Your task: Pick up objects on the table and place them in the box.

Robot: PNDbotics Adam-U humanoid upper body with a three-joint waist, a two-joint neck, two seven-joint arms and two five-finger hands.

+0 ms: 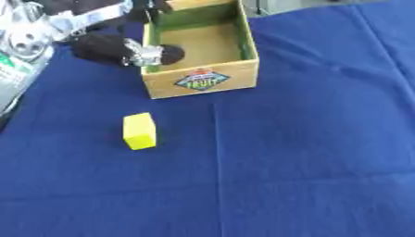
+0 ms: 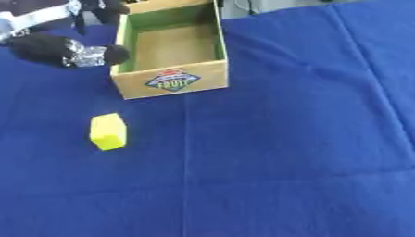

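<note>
A yellow block (image 1: 139,131) stands on the blue cloth, near the left and in front of the box. The wooden box (image 1: 200,81) has green inner walls and a fruit label on its front; what shows of its floor is bare. My left hand (image 1: 101,46) comes in from the upper left, beside the box's left wall. One black digit with a silver joint reaches straight out to the wall's rim (image 2: 101,54). Other fingers show dark by the box's far left corner. Nothing shows in the hand. My right hand is out of both views.
The blue cloth (image 1: 308,152) covers the table, with creases down the middle and across the front. My left arm's silver joint (image 1: 28,39) and a green-and-white part (image 1: 12,71) fill the left edge. A grey surface (image 1: 279,5) lies beyond the cloth at the top.
</note>
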